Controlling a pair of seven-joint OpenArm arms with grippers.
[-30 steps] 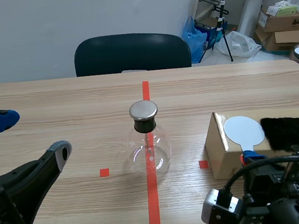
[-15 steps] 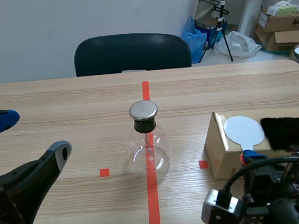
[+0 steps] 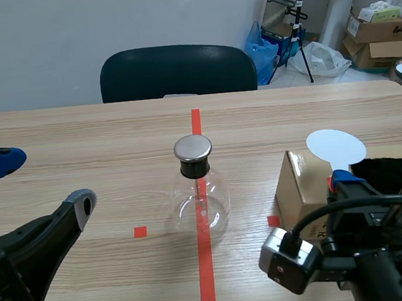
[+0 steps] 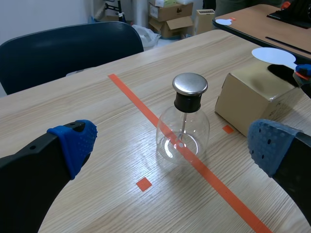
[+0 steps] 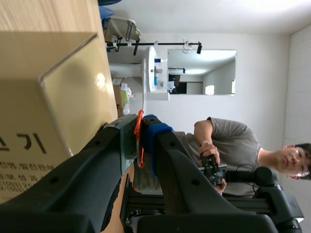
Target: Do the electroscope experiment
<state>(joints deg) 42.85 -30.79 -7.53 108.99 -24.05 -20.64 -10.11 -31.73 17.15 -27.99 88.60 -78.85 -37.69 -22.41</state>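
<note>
A dark chair [image 3: 177, 71] stands behind the wooden table [image 3: 79, 137] before a pale wall [image 3: 103, 21], cardboard boxes [image 3: 382, 30] nearby.

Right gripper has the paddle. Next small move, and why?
Probably raise the white disc, shut in the right gripper, clear of the black cloth beside it and toward the flask's metal cap. The disc hangs above the box, the cloth lies on the box top, and the flask's metal cap stands off to the side.

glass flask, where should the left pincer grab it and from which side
I'd grip the black collar under the metal cap, coming in level from where the left pincer is. The glass flask stands upright; its belly is wide, round and slick, the collar narrow. The cardboard box and the right pincer, shut on the white paddle, crowd the other side.
</note>
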